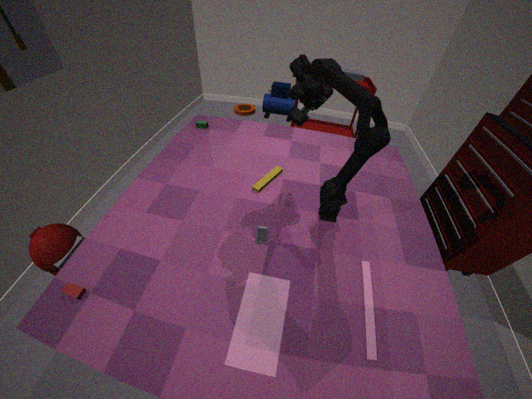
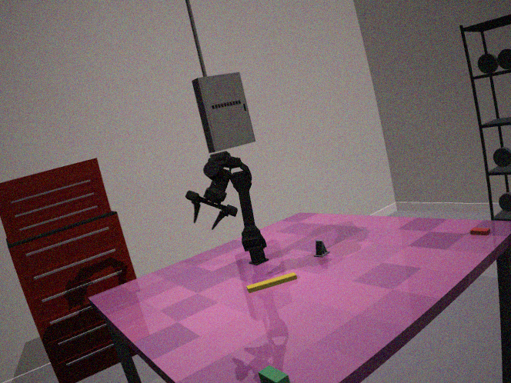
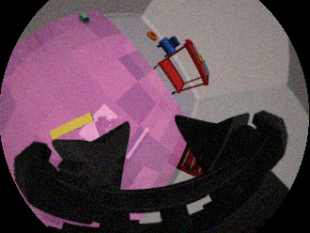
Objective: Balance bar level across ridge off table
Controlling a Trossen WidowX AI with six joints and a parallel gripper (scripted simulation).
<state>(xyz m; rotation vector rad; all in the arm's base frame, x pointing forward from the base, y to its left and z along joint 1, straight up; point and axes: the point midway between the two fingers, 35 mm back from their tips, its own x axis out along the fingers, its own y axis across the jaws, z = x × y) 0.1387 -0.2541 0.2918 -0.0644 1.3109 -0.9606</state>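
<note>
The yellow bar lies flat on the pink checkered table. The ridge, a small grey upright piece, stands on the table apart from the bar; I cannot make it out in the wrist view. My gripper is open, with nothing between its fingers. It hangs high above the table, well away from the bar and the ridge. In the wrist view the bar shows beyond the left finger.
A green block and a red block lie near the table's edges. A red tool chest stands beside the table. Pale bright patches show on the table top.
</note>
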